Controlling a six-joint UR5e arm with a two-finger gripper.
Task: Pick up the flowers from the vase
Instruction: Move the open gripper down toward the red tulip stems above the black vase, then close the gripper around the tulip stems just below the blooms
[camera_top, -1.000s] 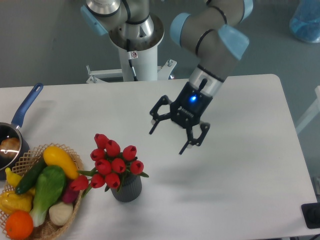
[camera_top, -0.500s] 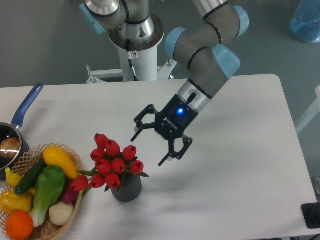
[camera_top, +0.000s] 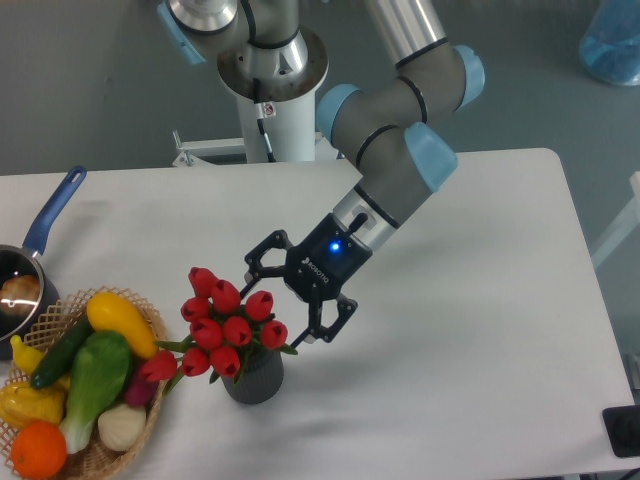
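1. Flowers (camera_top: 228, 325): a bunch of red tulip buds with green stems and leaves, standing in the vase (camera_top: 254, 376). The bunch spreads wider than the vase, mostly to the vase's left.
2. Vase: dark grey, ribbed, upright on the white table (camera_top: 480, 330), near the table's front edge.
3. Gripper (camera_top: 282, 302): black, with a blue light lit on its body. It sits just above and to the right of the vase, at the right edge of the flowers. Its two fingers are spread wide. One fingertip lies near the upper buds, the other near the lowest right bud. The frame does not show whether either one touches a bud.
4. Arm (camera_top: 395, 150): grey with light blue joint caps, reaching down toward the vase from the rear. Its white base column (camera_top: 275, 110) stands behind the table's rear edge.
5. Basket (camera_top: 110, 455): wicker, just left of the vase, filled with coloured fruit and vegetables. One tulip bud overlaps its rim.
6. Saucepan (camera_top: 30, 270): blue handle, further left of the vase at the frame edge.
7. Surface: plain white, matte, with rounded corners.
8. Room: grey floor (camera_top: 90, 80) behind the table.
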